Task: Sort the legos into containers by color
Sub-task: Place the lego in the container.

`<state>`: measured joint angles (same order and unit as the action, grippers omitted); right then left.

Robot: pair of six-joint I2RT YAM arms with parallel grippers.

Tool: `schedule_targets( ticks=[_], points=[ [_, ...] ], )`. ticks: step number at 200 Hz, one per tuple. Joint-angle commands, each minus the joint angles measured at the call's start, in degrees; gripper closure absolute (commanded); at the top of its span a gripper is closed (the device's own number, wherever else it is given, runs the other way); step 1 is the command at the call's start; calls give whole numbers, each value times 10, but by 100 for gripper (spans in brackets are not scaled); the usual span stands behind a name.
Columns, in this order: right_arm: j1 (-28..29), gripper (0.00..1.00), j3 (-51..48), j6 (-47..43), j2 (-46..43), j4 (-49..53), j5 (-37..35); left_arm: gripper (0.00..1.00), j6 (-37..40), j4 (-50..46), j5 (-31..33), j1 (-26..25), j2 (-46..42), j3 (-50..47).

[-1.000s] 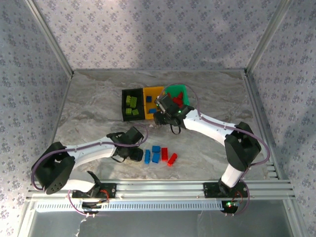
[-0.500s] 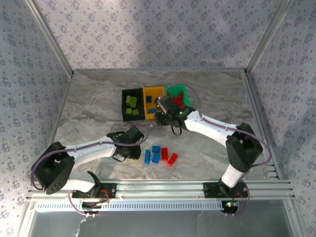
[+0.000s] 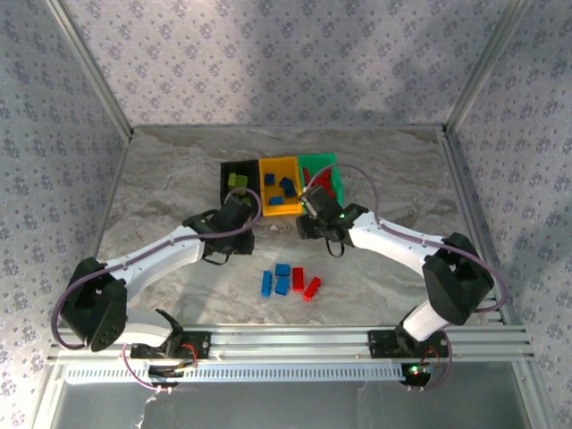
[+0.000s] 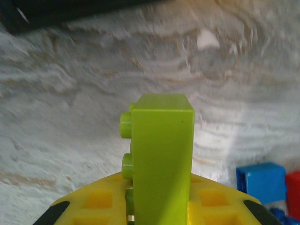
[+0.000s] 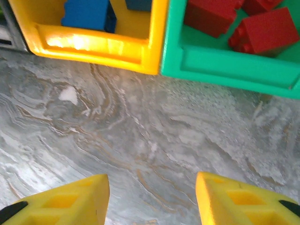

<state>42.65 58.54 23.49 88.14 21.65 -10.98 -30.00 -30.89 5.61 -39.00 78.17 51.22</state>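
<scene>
— What has the left gripper (image 3: 236, 211) got?
— It's clamped on a lime green brick (image 4: 161, 159), held upright just short of the black bin (image 3: 224, 183).
— And the right gripper (image 5: 151, 199)?
— Fingers spread and empty, over the marble table (image 5: 140, 136) near the orange-yellow bin (image 5: 93, 44) and green bin (image 5: 225, 65). I think five loose bricks (image 3: 286, 281), blue and red, lie between the arms.

lime green brick (image 4: 161, 154) between yellow left fingers (image 4: 84, 206). black bin (image 3: 224, 179) holds lime bricks (image 3: 238, 180), orange-yellow bin (image 3: 280, 207) blue bricks (image 3: 286, 185), green bin (image 3: 315, 162) red bricks (image 3: 329, 185). at six o'clock from them, loose blue bricks (image 3: 282, 269) and loose red bricks (image 3: 298, 278) on the grey-veined table (image 3: 161, 197); walls (image 3: 268, 63) grey floral.
</scene>
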Motion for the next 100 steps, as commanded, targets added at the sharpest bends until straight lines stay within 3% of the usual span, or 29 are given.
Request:
schedule_targets(
  ticks=[1, 69, 100],
  points=[
    [-7, 47, -25, -1, -30, -6, -12, 93, 29, -18, -5, 28, 23, 45],
    [-55, 46, -151, -37, -118, -64, -4, 95, 84, -46, -2, 90, 133, 189],
    [-71, 46, -211, -39, -144, -120, 14, 94, 114, -88, 48, 96, 203, 284]
  ],
)
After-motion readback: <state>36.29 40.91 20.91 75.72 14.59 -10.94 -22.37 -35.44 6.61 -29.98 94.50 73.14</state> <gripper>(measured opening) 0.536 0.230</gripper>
